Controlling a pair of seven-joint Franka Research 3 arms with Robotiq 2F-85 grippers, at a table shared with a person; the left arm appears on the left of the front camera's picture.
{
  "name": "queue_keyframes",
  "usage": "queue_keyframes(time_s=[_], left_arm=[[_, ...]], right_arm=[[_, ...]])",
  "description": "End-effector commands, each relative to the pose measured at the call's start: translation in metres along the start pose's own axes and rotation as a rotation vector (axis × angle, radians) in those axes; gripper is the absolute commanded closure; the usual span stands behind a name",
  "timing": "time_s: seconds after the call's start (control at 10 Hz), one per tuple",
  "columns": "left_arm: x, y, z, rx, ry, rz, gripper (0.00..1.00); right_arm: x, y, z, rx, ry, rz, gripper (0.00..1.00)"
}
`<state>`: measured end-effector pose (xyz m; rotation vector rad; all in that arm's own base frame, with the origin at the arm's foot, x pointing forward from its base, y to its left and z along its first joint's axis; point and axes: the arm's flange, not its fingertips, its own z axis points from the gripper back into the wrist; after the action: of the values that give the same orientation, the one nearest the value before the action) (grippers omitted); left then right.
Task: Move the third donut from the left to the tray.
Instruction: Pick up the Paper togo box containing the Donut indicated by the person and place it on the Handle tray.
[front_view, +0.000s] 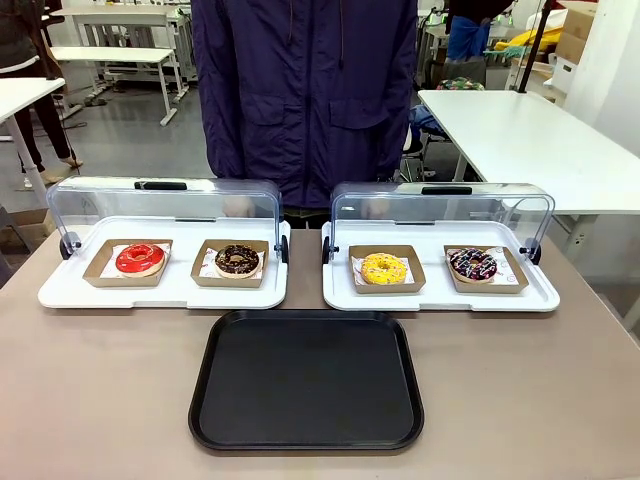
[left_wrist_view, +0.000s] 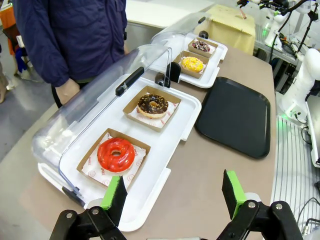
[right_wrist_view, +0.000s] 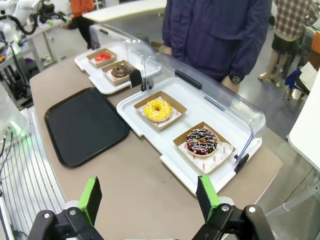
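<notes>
Front view: yellow donut (front_view: 383, 268) sits in its cardboard square (front_view: 357, 283) on the right white tray (front_view: 440, 298), at 1 o'clock of the black tray (front_view: 305, 443).
Left wrist view: left gripper (left_wrist_view: 174, 192) spread wide, holding nothing.
Right wrist view: right gripper (right_wrist_view: 149, 197) spread wide, holding nothing.

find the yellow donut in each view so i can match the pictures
Front view: yellow donut right of centre, in the right white tray.
Left wrist view: yellow donut upper middle, farther white tray.
Right wrist view: yellow donut centre, nearer white tray.
Landmark: black tray.
</notes>
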<state>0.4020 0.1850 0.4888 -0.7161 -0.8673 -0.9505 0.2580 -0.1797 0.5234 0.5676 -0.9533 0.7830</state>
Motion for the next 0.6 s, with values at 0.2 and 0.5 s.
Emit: queue_keyframes(time_s=[0.2, 0.5], left_arm=[[0.001, -0.0013, 0.001, -0.006, 0.0, -0.008, 0.0], [0.001, -0.0013, 0.001, -0.006, 0.0, -0.008, 0.0]], right_arm=[[0.0018, -0.0009, -0.0001, -0.001, -0.02, 0.024, 0.0], [0.0018, -0.0009, -0.0001, -0.001, -0.02, 0.024, 0.0]])
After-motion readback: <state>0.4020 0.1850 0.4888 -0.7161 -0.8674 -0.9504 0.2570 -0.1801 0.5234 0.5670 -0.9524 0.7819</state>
